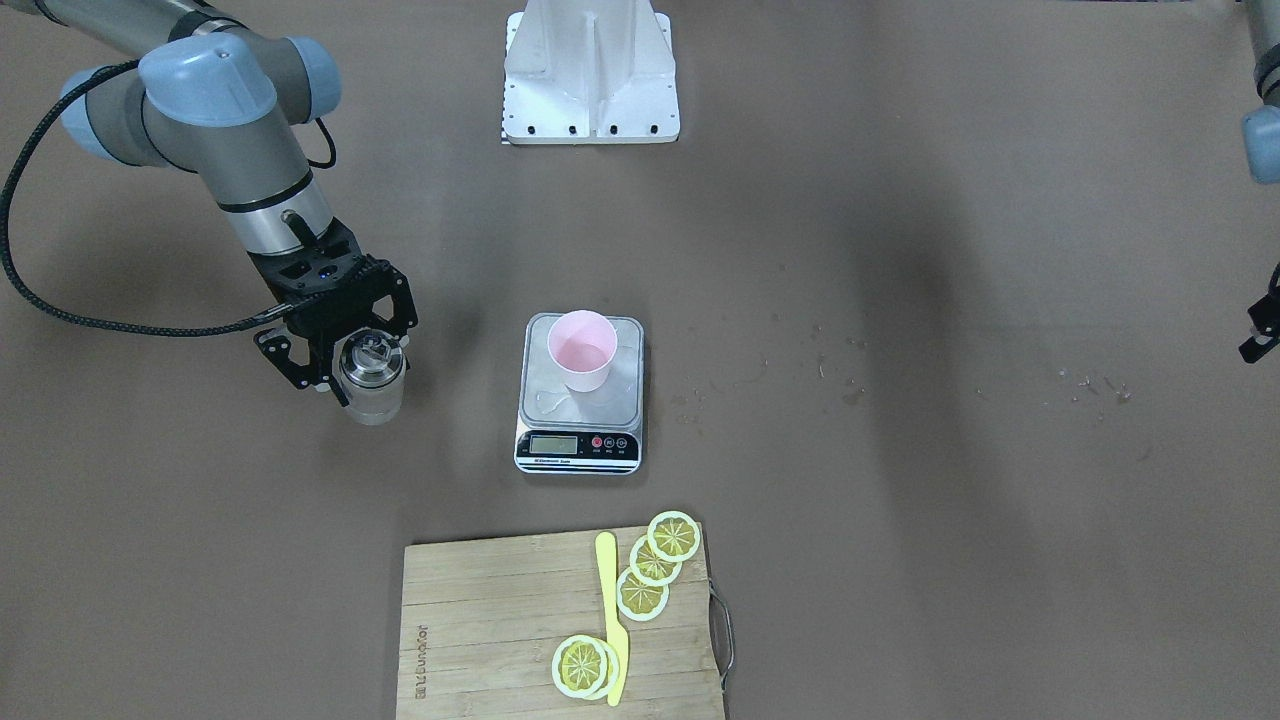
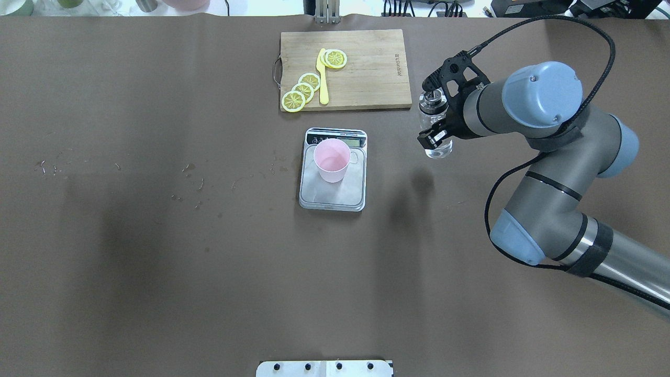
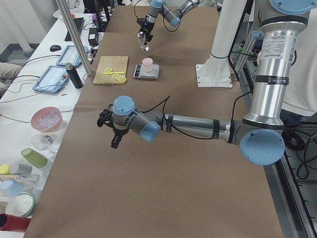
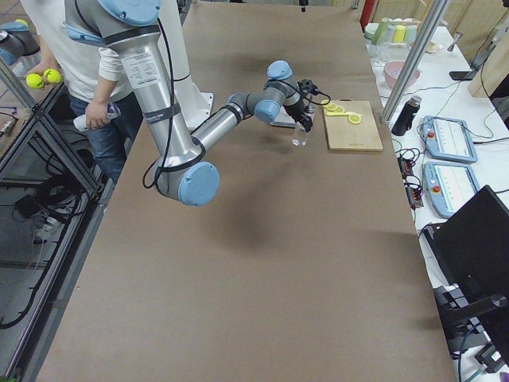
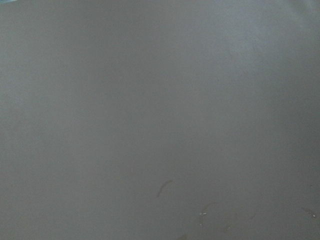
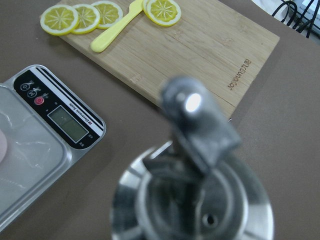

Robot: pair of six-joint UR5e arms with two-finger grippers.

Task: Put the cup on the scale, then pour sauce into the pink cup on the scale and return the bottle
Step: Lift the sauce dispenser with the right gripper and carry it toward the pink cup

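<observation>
The brown table [image 2: 157, 262] is largely open on the robot's left half, marked only by small scattered specks [image 2: 188, 175]. The scale [image 2: 335, 196] is set near the table's middle, with the cup [image 2: 332, 160] upright on its platform. The far edge behind it is occupied by a wooden cutting board [image 2: 366, 68] carrying lemon slices [image 2: 302, 92] and a yellow knife [image 2: 323, 78]. The bottle [image 1: 372, 392] is clamped upright between the fingers of the right gripper [image 2: 433, 112], on the robot's right of the scale and well apart from it. The left gripper [image 1: 1262, 325] is cut off at the frame edge, but it is open. The right wrist view is partly blocked by the blurred silver cap.
</observation>
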